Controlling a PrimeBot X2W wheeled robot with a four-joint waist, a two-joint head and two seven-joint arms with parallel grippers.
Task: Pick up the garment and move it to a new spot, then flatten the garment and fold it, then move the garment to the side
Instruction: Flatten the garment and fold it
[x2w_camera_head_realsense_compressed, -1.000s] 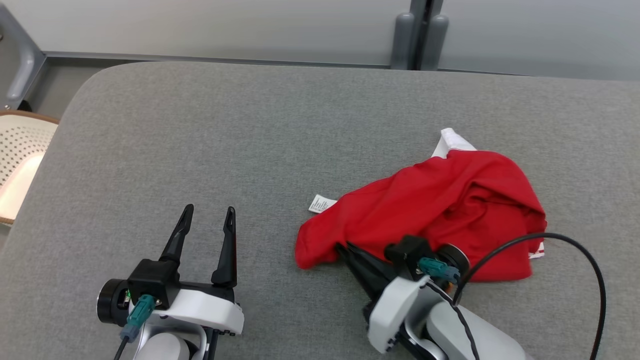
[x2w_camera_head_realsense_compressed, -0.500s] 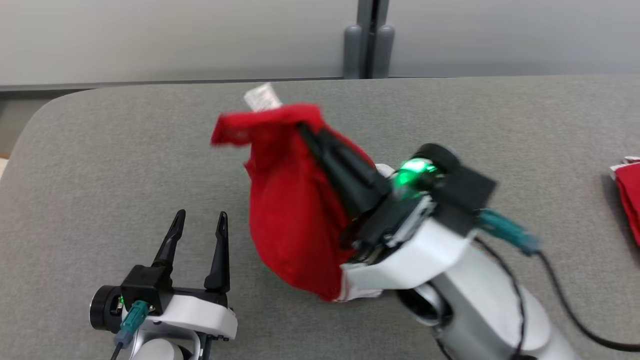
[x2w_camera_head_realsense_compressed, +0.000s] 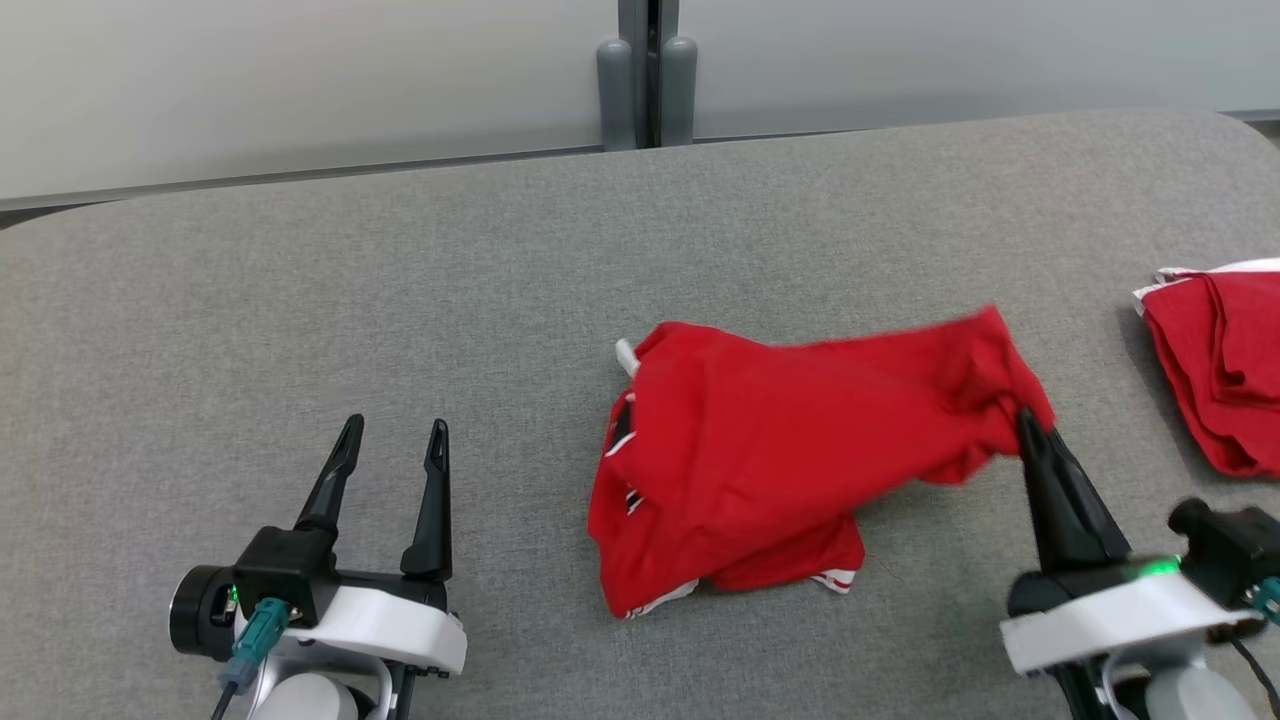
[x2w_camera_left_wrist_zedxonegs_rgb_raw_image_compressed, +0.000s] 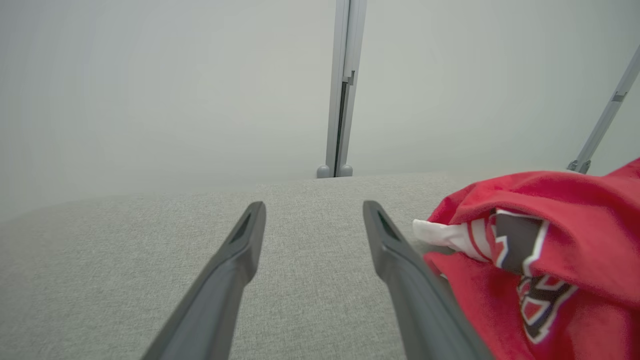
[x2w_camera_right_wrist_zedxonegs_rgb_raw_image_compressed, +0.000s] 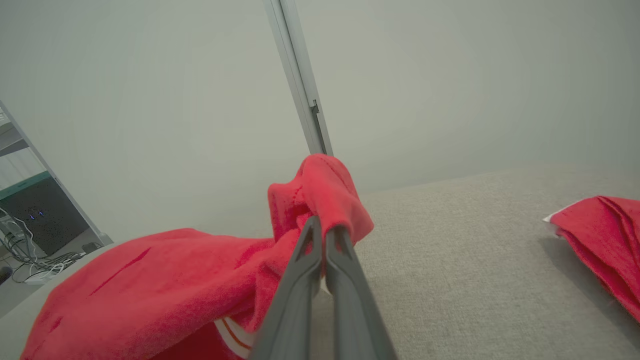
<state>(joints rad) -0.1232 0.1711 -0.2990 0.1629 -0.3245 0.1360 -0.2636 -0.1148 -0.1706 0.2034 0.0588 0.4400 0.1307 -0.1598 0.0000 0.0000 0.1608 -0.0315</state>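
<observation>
A crumpled red garment (x2w_camera_head_realsense_compressed: 770, 450) with white and black trim lies in the middle of the grey table (x2w_camera_head_realsense_compressed: 400, 300). One corner of it is drawn up and out to the right, and my right gripper (x2w_camera_head_realsense_compressed: 1025, 425) is shut on that corner. In the right wrist view the red cloth (x2w_camera_right_wrist_zedxonegs_rgb_raw_image_compressed: 320, 200) bunches over the tips of the right gripper (x2w_camera_right_wrist_zedxonegs_rgb_raw_image_compressed: 322, 225). My left gripper (x2w_camera_head_realsense_compressed: 392, 435) stands open near the front left, well left of the garment. In the left wrist view the left gripper (x2w_camera_left_wrist_zedxonegs_rgb_raw_image_compressed: 312, 210) holds nothing, and the garment (x2w_camera_left_wrist_zedxonegs_rgb_raw_image_compressed: 550, 260) lies just right of its right finger.
A second red folded cloth (x2w_camera_head_realsense_compressed: 1215, 365) lies at the table's right edge, also in the right wrist view (x2w_camera_right_wrist_zedxonegs_rgb_raw_image_compressed: 600, 240). A grey post (x2w_camera_head_realsense_compressed: 648, 75) stands behind the table's far edge against a pale wall.
The head camera has swung to the right. My right gripper carried the garment through the air and set it down mid-table, then drew its corner to the right. The left gripper stayed open.
</observation>
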